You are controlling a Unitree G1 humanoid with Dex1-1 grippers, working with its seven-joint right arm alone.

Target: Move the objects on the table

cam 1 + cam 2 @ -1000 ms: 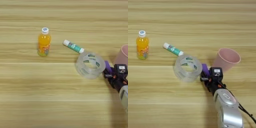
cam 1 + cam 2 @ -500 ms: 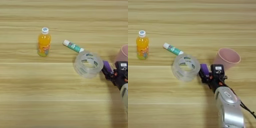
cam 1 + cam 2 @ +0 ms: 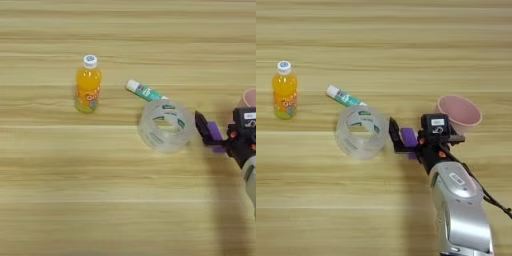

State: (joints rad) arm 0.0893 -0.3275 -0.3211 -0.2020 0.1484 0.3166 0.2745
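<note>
The small orange juice bottle point(image 3: 88, 85) with a white cap stands upright at the left of the table point(image 3: 100, 200). The wide clear roll of tape point(image 3: 362, 131) lies flat near the middle. My right gripper point(image 3: 404, 142) comes in from the lower right, just right of the roll, its left black finger touching the roll's side. It is open over the small purple block point(image 3: 408, 138), which shows between the two black fingers. The same gripper point(image 3: 211, 135) shows at the right edge of the left eye view.
A white and green glue stick point(image 3: 345, 97) lies at a slant just behind the tape roll. A pink cup point(image 3: 458, 111) stands right behind the gripper. The silver forearm point(image 3: 458, 205) covers the lower right of the table.
The gripper has moved up and opened, and the tape roll has slid left, closer to the glue stick. Bottle, glue stick and cup have stayed put.
</note>
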